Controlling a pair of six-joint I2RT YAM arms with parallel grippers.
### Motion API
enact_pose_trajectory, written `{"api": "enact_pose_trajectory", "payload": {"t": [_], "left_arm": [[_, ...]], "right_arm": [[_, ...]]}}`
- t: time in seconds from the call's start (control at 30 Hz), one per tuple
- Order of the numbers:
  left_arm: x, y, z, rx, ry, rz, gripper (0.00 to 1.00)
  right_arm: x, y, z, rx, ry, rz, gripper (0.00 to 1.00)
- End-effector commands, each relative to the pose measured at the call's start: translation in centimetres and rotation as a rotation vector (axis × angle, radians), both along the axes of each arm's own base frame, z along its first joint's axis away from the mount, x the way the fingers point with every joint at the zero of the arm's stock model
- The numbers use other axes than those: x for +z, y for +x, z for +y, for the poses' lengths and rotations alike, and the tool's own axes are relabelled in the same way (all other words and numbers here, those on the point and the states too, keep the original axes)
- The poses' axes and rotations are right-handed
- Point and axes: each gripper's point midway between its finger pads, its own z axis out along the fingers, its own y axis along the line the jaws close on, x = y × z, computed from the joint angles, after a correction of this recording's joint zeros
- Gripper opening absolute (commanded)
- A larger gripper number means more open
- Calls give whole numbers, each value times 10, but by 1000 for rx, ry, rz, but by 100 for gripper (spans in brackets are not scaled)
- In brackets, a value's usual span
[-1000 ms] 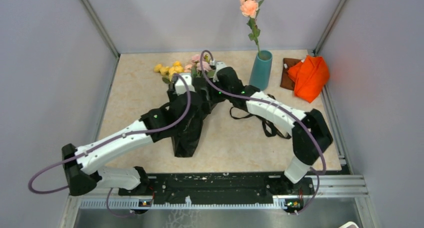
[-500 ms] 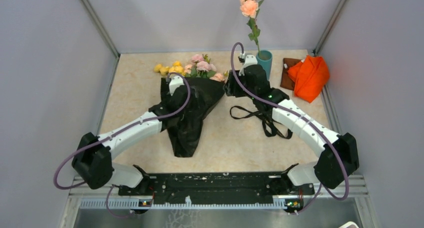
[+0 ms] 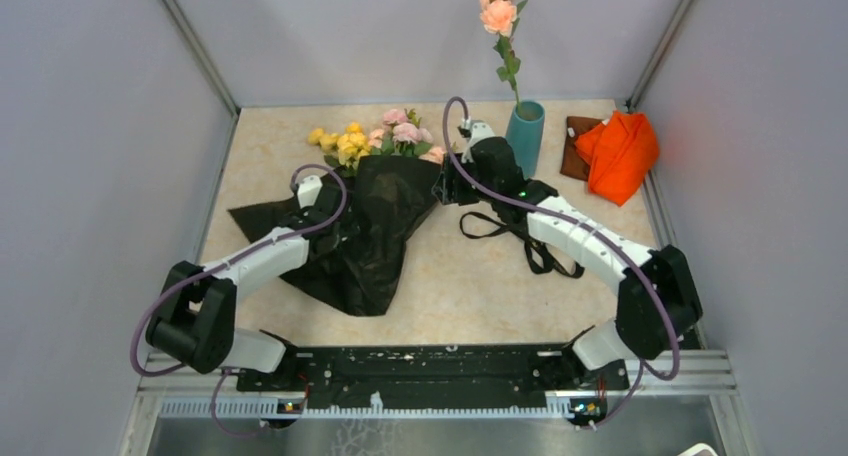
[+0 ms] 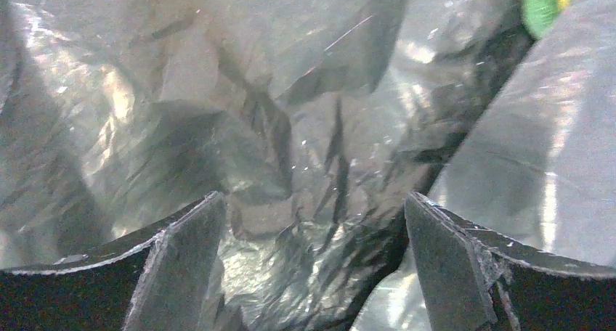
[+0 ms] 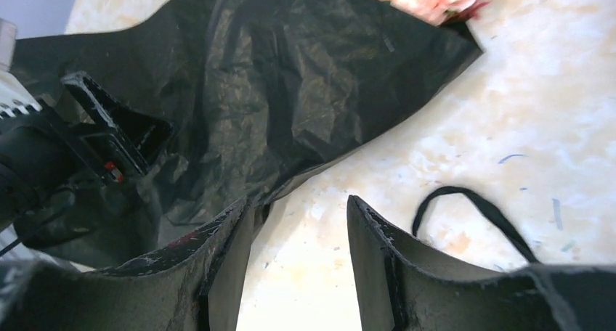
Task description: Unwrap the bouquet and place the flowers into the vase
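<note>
The bouquet [image 3: 390, 176] lies on the bench [image 3: 470, 286], near the back. Its black wrap [image 3: 365, 236] is spread out wide and crinkly. The flowers [image 3: 385, 139], pink and yellow, stick out of the far end of the wrap and point at the back wall.

The left pincer [image 4: 312, 266] is low over the left part of the wrap. Its fingers are wide apart and hold nothing. The right pincer [image 5: 298, 204] is at the right corner of the wrap, close to the pink flowers. Its fingers are apart too, and bare bench shows between them.

The black ribbon [image 5: 458, 191] lies loose on the bench by the right arm. The blue vase [image 3: 524, 136] stands at the back, to the right of the flowers. One tall peach rose [image 3: 498, 16] is in it. An orange cloth [image 3: 618, 151] lies to the right of the vase.
</note>
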Motion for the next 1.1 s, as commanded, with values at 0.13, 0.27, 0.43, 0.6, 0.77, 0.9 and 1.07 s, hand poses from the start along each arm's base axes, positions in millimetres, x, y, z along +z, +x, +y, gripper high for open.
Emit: {"api": "enact_pose_trajectory", "payload": {"t": [0.13,0.27,0.43,0.6,0.77,0.9,1.07], "left_arm": [[-29,-12,9,44,-93,49,99],[-29,-10,2,23,-117,54,99],[-26,0,-4,3,-123,47,99],[-30,13,-13,-9,-142,55,99],[-32,29,-18,-9,-172,56,99],[-31,58,-24,-4,-208,47,99],[-29,88,-30,-6,-228,43,99]], "right_arm": [[-43,-1,88,175,-27,74,51],[-64,3,117,218,-40,113,51],[-99,13,129,212,-79,170,51],[-124,29,137,203,-131,202,51],[-134,50,146,201,-149,216,51],[-139,79,149,186,-124,233,51],[-138,111,146,169,-103,232,51]]}}
